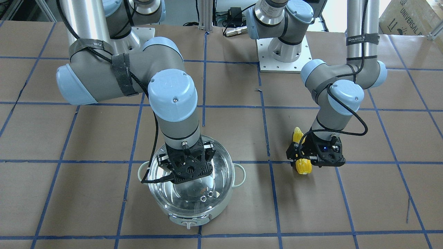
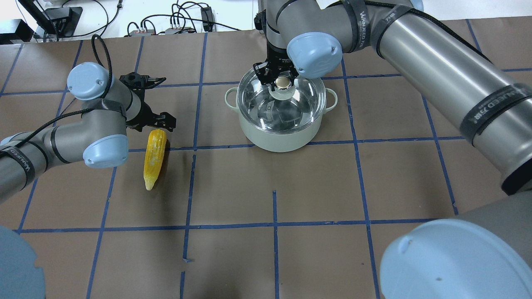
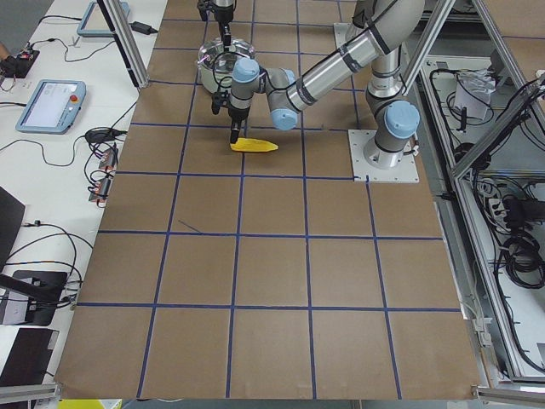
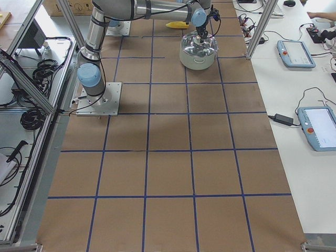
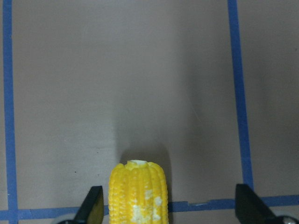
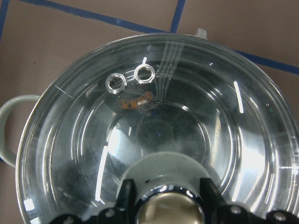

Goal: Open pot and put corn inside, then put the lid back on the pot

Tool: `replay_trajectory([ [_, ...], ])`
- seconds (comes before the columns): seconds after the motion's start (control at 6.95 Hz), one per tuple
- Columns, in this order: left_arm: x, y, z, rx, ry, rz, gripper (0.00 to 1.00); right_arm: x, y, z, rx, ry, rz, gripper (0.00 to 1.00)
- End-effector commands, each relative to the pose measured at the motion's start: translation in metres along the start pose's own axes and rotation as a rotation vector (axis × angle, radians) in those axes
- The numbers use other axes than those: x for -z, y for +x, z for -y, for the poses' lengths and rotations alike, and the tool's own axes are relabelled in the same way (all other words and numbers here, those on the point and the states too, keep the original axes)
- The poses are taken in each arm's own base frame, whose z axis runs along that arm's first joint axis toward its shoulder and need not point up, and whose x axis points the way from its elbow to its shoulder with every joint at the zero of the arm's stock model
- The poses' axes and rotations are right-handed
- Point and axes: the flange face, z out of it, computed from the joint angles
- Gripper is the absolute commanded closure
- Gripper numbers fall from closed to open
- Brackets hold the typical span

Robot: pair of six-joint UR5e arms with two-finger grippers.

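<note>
The mint-green pot (image 2: 282, 139) stands on the table with the clear glass lid (image 2: 291, 108) seated on it. My right gripper (image 2: 283, 79) is above the pot. In the right wrist view its fingers (image 6: 125, 198) press both sides of the lid's knob (image 6: 168, 210). The yellow corn (image 2: 153, 158) lies flat on the table to the pot's left, pointed end toward me. My left gripper (image 2: 156, 124) is open and low over the corn's blunt end. The left wrist view shows that end (image 5: 138, 191) between the spread fingers (image 5: 93, 207), close to one finger.
Brown paper with a blue tape grid covers the table (image 2: 274, 232). The arms' white base plate (image 1: 285, 58) stands at the robot's side. Cables and power bricks (image 2: 174, 25) lie past the far edge. The right arm's elbow (image 1: 114, 79) hangs over the table beside the pot.
</note>
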Motion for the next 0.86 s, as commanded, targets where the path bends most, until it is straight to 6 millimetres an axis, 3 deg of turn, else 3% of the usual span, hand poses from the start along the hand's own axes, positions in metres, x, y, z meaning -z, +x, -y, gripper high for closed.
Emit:
replay_trajectory([
  [0.0, -0.003, -0.005, -0.002, 0.001, -0.005, 0.000, 0.00, 0.007, 0.000, 0.002, 0.000, 0.007, 0.000, 0.48],
  [0.43, -0.007, -0.002, -0.005, 0.008, -0.015, -0.004, 0.00, 0.054, 0.003, 0.012, -0.007, -0.048, -0.005, 0.48],
  [0.58, -0.014, -0.001, -0.015, 0.011, -0.038, -0.008, 0.00, 0.071, 0.021, 0.014, -0.015, -0.054, -0.009, 0.48],
  [0.72, -0.020, 0.001, -0.025, 0.015, -0.057, -0.012, 0.00, 0.091, 0.055, 0.017, -0.027, -0.045, -0.039, 0.48],
])
